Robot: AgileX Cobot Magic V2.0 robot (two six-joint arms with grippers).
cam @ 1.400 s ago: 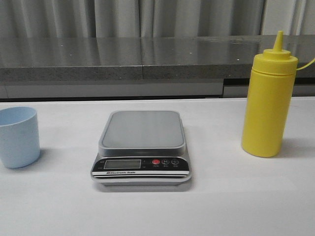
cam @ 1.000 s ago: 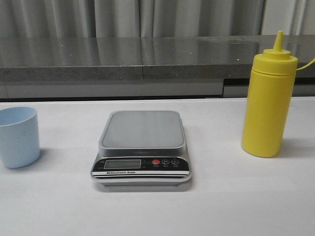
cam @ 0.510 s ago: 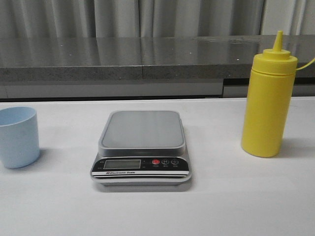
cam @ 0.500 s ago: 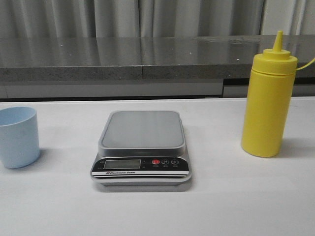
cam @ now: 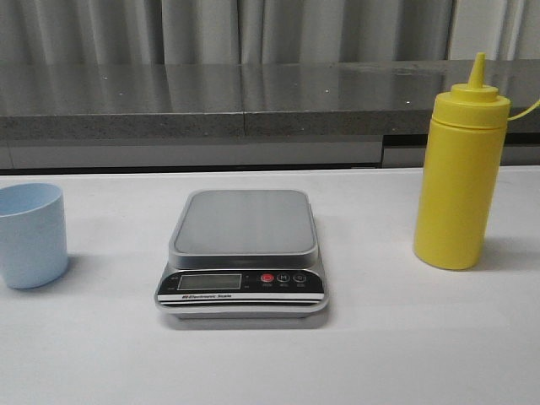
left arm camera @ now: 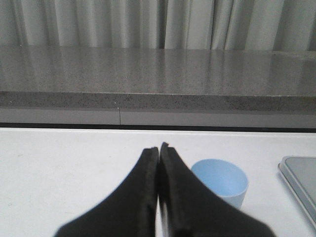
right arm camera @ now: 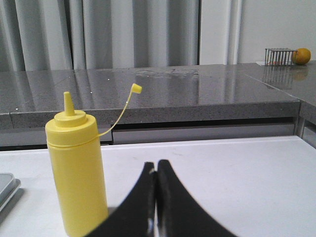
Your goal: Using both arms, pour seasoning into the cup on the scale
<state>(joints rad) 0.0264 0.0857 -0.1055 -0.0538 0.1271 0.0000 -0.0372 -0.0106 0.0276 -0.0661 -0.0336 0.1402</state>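
Note:
The silver-grey scale (cam: 244,221) sits mid-table with nothing on its platform. The pale blue cup (cam: 31,234) stands upright on the table at the far left, apart from the scale. The yellow seasoning bottle (cam: 461,173) stands upright at the right, its tethered cap (right arm camera: 136,89) hanging open off the nozzle. Neither gripper shows in the front view. My left gripper (left arm camera: 158,148) is shut and empty, with the cup (left arm camera: 220,181) just beside its fingers. My right gripper (right arm camera: 156,165) is shut and empty, with the bottle (right arm camera: 78,175) close beside it.
A grey stone counter (cam: 253,101) runs behind the table with curtains above it. An orange (right arm camera: 301,55) and a wire rack (right arm camera: 279,56) sit far back on the counter. A corner of the scale (left arm camera: 301,180) shows in the left wrist view.

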